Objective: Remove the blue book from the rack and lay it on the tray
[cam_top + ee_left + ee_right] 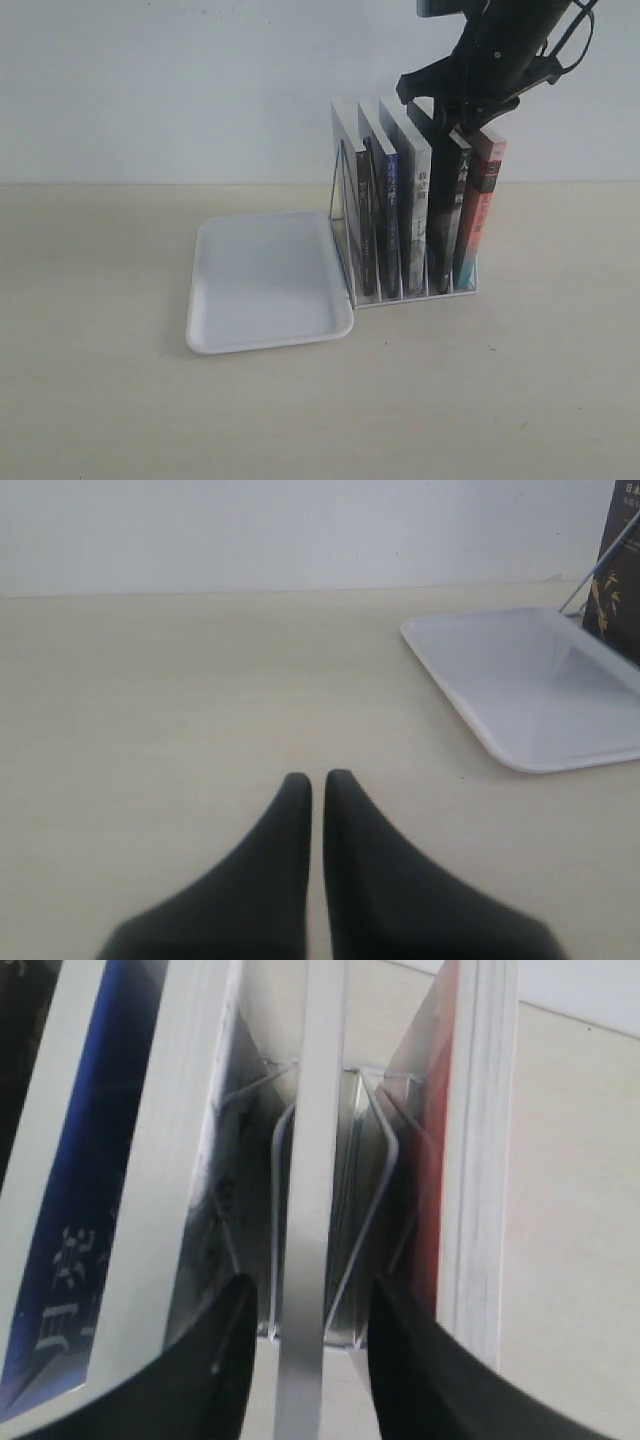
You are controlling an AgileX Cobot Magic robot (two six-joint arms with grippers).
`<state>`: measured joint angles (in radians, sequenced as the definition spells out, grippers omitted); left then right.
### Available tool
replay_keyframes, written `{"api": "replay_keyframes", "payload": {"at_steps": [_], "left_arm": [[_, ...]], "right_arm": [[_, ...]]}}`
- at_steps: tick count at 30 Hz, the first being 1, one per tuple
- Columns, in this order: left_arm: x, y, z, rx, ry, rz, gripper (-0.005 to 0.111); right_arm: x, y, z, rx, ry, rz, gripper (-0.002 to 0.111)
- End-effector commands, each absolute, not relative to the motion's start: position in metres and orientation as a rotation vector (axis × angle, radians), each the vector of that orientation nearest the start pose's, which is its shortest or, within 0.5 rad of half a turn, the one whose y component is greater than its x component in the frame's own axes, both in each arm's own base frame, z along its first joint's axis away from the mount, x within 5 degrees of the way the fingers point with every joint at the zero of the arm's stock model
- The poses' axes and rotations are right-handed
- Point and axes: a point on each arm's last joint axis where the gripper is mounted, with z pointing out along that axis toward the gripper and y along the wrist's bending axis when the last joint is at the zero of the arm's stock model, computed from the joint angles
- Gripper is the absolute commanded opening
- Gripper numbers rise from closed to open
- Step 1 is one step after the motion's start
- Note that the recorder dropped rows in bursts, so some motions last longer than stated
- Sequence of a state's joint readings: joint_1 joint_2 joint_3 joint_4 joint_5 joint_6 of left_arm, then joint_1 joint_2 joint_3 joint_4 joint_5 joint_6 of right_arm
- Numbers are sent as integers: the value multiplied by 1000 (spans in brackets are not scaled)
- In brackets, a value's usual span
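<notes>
The white wire rack (342, 205) holds several upright books, spines facing the exterior view. The blue book (389, 205) stands second from the left. My right gripper (450, 110) hangs over the black-spined book (446, 215), next to the red-spined book (481, 210). In the right wrist view the gripper (310, 1298) is open and straddles a thin book's white top edge (318, 1110) without touching it. A blue face with white characters (85, 1190) lies off to one side. The white tray (265, 280) lies left of the rack. My left gripper (318, 780) is shut on nothing, low over the table.
The tray (530, 680) touches the rack's left side. A rack wire (600, 575) and a dark book cover (622, 570) show at the edge of the left wrist view. The red book (450, 1110) stands close beside the right finger. A white wall backs the table.
</notes>
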<state>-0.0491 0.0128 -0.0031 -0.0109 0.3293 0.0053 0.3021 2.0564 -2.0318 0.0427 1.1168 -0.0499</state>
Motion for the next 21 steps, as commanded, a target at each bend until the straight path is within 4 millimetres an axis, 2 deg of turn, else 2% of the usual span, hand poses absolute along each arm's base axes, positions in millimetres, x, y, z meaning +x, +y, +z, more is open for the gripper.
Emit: {"api": "replay_keyframes", "payload": {"at_steps": [1, 7, 10, 15, 21], "left_arm": [[55, -3, 184, 43, 1807, -36, 4], [55, -3, 184, 43, 1807, -36, 4], [55, -3, 184, 43, 1807, -36, 4], [55, -3, 184, 43, 1807, -36, 4], [55, -3, 184, 43, 1807, -36, 4]], "right_arm": [[430, 137, 335, -452, 2541, 145, 36], [411, 131, 379, -430, 2413, 163, 36], [402, 131, 391, -422, 2392, 204, 36], [397, 141, 385, -467, 2447, 292, 36], [388, 182, 367, -614, 2492, 298, 36]]}}
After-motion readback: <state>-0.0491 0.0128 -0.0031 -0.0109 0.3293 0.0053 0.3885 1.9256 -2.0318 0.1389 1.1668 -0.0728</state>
